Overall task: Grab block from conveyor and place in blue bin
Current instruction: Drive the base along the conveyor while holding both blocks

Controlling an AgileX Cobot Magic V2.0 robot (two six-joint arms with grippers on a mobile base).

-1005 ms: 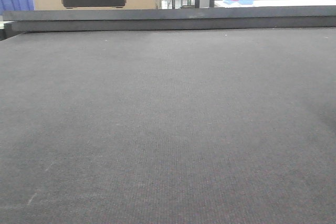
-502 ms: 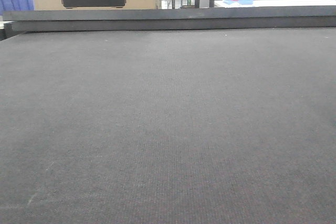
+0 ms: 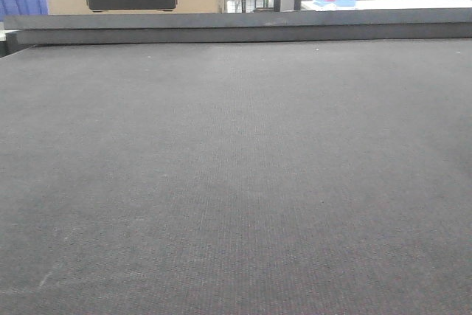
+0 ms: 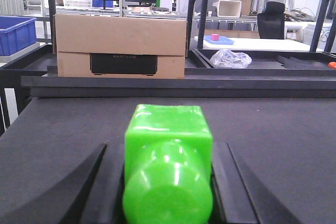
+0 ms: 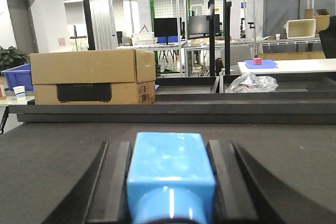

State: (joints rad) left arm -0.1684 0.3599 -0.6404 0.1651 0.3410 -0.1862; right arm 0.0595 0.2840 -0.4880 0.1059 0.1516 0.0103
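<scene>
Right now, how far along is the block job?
Done: nothing visible; the conveyor is bare in the front view. In hand: a green piece sits between the fingers of the left gripper, a blue piece between those of the right gripper; grip unclear. Left: delivery to the blue bin beyond the belt.

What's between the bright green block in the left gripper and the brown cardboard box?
In the left wrist view, only bare dark grey woven conveyor belt and its dark raised rail separate green block from cardboard box.
</scene>
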